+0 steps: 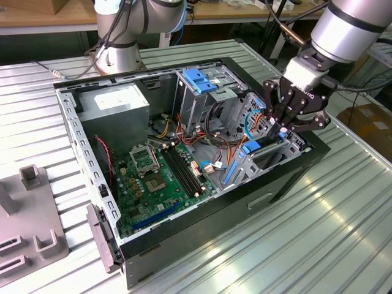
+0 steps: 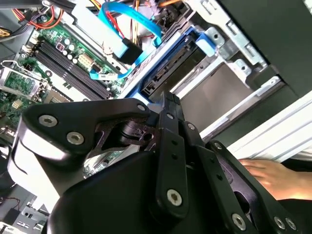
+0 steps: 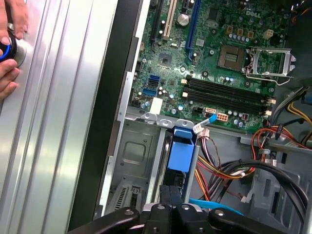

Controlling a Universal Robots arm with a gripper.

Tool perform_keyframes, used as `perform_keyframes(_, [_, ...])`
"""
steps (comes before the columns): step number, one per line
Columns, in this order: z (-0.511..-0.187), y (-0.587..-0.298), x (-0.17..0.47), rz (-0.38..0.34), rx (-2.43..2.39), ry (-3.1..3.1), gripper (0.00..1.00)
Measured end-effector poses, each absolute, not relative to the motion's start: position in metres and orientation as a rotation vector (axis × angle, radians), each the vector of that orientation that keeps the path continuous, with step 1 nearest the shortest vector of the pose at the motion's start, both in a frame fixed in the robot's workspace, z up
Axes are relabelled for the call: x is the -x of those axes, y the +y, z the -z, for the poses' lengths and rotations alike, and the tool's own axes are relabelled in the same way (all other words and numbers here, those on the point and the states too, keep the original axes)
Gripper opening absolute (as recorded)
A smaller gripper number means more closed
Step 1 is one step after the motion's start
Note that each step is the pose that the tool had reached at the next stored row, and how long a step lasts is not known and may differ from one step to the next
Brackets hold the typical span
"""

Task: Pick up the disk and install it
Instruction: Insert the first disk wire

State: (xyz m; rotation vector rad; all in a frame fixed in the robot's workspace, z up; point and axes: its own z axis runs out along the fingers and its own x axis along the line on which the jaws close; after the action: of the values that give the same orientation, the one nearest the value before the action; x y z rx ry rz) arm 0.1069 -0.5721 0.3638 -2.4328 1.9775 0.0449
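The disk (image 1: 250,147) stands on edge in the drive bay at the corner of the open computer case (image 1: 288,179), on the exterior view's right. In both wrist views its light-blue carrier (image 3: 180,153) and grey body (image 2: 168,73) sit down in the metal slot. My gripper (image 1: 283,128) hangs right over the disk's outer end. Its black fingers (image 3: 165,195) are pressed together at that end, with nothing between them (image 2: 168,100). I cannot tell whether the fingertips touch the disk.
A green motherboard (image 1: 153,177) fills the case floor. Orange, black and blue cables (image 3: 229,170) run beside the bay. A tall metal cage with a blue latch (image 1: 199,79) stands behind. A person's hand (image 3: 7,48) rests on a button on the ribbed table. A grey fixture (image 1: 30,214) lies at the exterior view's left.
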Motion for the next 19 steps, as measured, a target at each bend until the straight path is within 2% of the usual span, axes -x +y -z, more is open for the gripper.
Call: perform_keyframes(19, [-0.375, -0.568, -0.147, -0.045, 2.434, 1.976, 0.1])
